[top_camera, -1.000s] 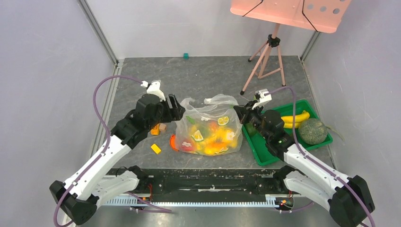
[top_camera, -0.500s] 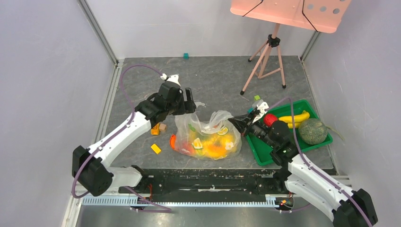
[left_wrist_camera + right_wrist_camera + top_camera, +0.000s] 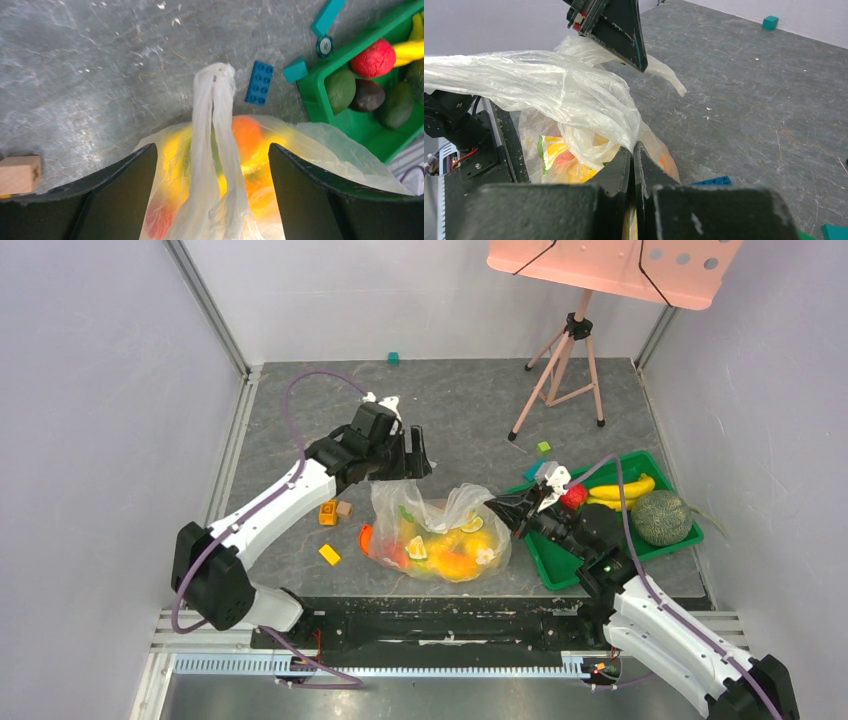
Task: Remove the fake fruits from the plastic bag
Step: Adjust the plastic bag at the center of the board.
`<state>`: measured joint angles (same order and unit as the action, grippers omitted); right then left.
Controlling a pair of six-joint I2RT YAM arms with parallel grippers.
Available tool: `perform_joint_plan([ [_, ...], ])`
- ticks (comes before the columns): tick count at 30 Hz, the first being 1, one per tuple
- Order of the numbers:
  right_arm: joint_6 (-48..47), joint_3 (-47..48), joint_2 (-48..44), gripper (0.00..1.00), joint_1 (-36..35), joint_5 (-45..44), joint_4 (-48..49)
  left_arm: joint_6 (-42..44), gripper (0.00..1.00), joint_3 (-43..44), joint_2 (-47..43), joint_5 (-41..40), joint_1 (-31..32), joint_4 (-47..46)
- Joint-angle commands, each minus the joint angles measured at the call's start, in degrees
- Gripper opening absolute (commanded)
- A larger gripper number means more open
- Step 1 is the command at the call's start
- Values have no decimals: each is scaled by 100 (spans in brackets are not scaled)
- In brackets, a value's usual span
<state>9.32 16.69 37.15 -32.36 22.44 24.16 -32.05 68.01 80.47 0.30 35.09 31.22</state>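
The plastic bag [image 3: 440,530] lies on the grey table, holding the fake fruits [image 3: 452,552], yellow, orange and red. My left gripper [image 3: 414,454] hovers open above the bag's far left side. In the left wrist view its wide-apart fingers [image 3: 115,195] straddle a twisted handle loop [image 3: 215,115] without touching it, with orange and yellow fruits [image 3: 246,134] below. My right gripper [image 3: 502,508] is shut on the bag's right edge. The right wrist view shows the jaws pinching the plastic [image 3: 574,90] and fruits [image 3: 556,152] inside.
A green tray [image 3: 556,570] at right holds a banana [image 3: 622,488], a red fruit [image 3: 573,496] and a melon [image 3: 660,517]. Orange [image 3: 327,513] and yellow [image 3: 329,555] blocks lie left of the bag. A blue block [image 3: 259,82] lies beyond it. A pink tripod [image 3: 565,365] stands behind.
My left gripper has swung right and farther out, over the bag's handle. My right gripper has moved nearer with the bag's edge. The bag has slumped lower.
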Motion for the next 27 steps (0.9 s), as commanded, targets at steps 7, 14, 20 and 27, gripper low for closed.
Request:
perform_joint_plan([
  [7, -220, 150, -179, 0, 2, 5, -238, 758, 74, 779, 707, 85, 340, 1048],
  [14, -286, 266, -303, 0, 2, -394, -492, 831, 15, 1012, 482, -315, 349, 1210],
  [20, 90, 865, 121, 0, 6, -2010, -542, 727, 2, 1395, 55, -999, 354, 834],
  [27, 137, 3125, 1892, 0, 23, -3486, -917, 648, 2, 1884, -460, -2273, 109, -440],
])
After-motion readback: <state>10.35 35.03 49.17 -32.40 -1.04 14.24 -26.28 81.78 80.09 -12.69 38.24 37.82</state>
